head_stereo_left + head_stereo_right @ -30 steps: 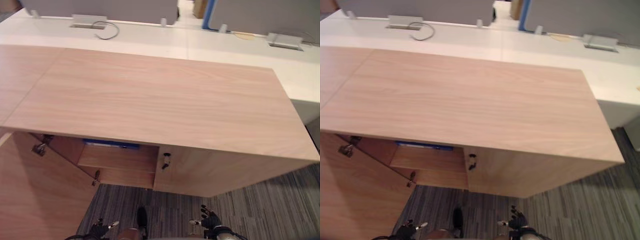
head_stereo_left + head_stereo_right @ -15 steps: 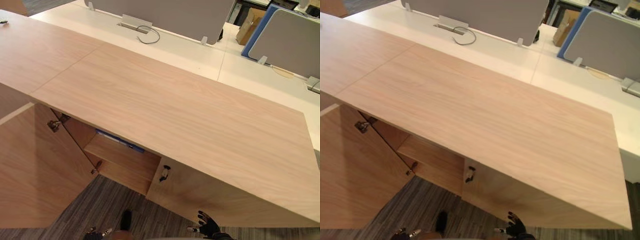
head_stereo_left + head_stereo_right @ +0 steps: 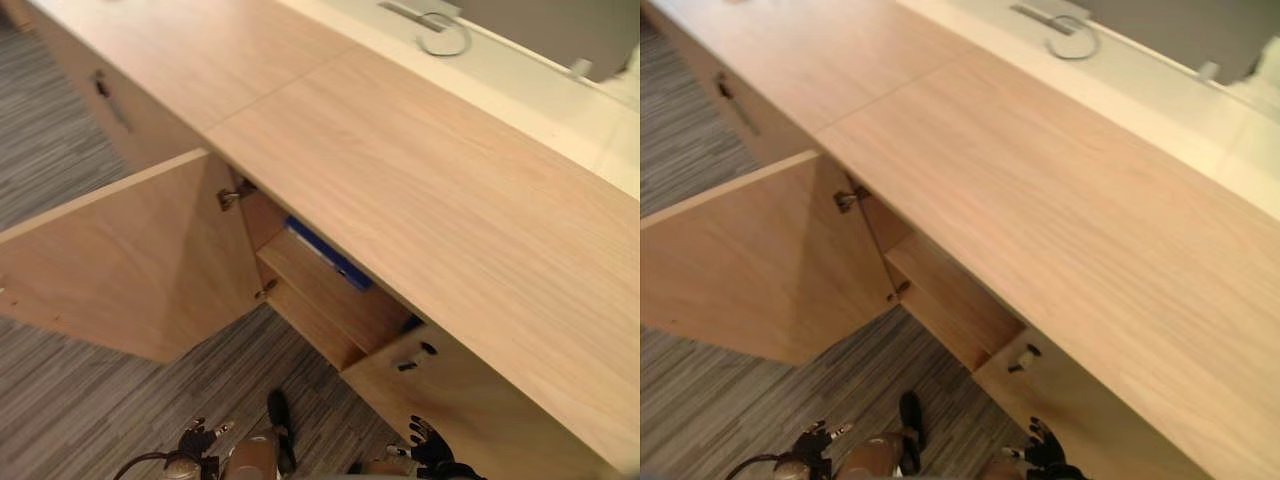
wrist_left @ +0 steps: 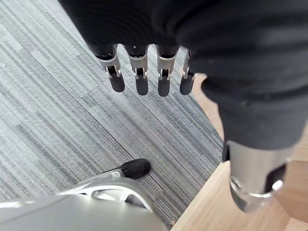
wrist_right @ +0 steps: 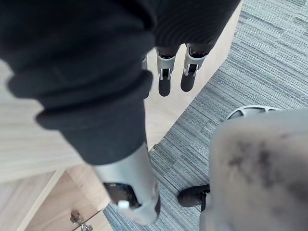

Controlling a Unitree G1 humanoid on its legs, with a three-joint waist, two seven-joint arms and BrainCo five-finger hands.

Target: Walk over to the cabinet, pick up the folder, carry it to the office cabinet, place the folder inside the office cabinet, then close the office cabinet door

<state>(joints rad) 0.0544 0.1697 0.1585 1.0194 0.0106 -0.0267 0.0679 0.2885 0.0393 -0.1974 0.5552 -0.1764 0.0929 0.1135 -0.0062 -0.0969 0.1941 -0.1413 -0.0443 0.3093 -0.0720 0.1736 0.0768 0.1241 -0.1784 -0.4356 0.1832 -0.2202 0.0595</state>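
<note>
Surroundings: carpeted floor and a white desk run at the far side.
Grey striped carpet point(image 3: 70, 410) covers the floor in alternating light and dark bands. A white desk point(image 3: 560, 115) runs along the far side. On it lies a grey cable point(image 3: 440, 52) curled into a loop, one end reaching a metal cable hatch point(image 3: 410, 12) set in the desktop. A grey partition panel point(image 3: 540, 25) stands upright at the desk's far edge, with a pale bracket point(image 3: 578, 68) at its foot.

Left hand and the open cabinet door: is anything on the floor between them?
Nothing. The left eye view shows bare striped carpet between the left hand and the open door.
</note>
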